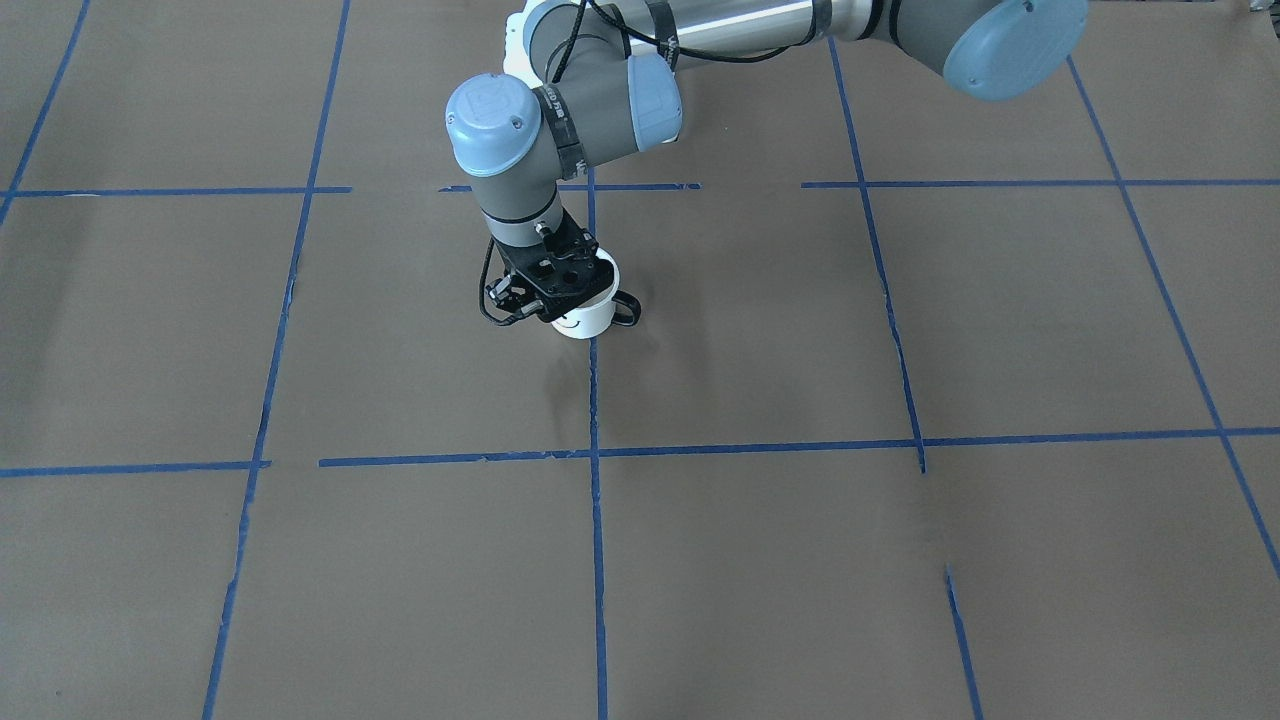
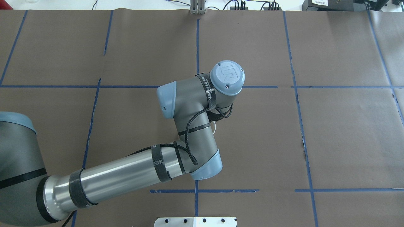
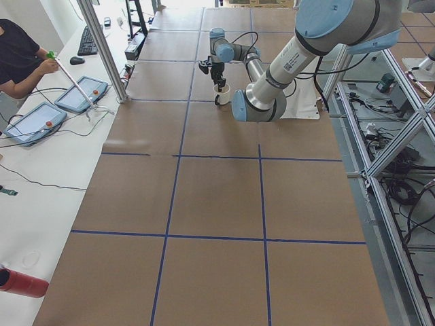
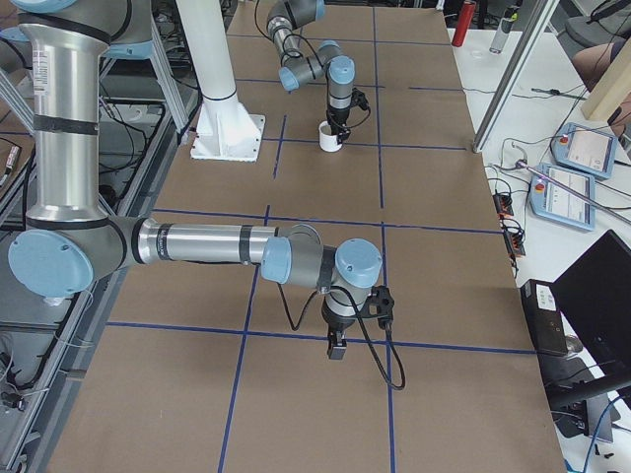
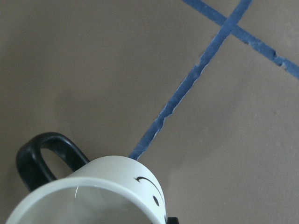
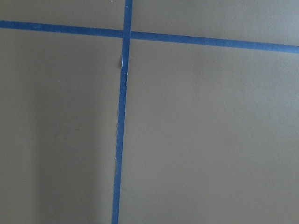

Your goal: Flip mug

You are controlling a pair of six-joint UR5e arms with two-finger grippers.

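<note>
While our left fingers are pinching the mug on the tape line, we are failing to tell how our right fingers are standing.

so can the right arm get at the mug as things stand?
Probably not cleanly: the left gripper sits at the rim of the mug, and the right gripper hangs far down the table.

There is one mug and one bench. Two arms are present, the left arm and the right arm, with two end effectors: the left end effector and the right end effector.
</note>
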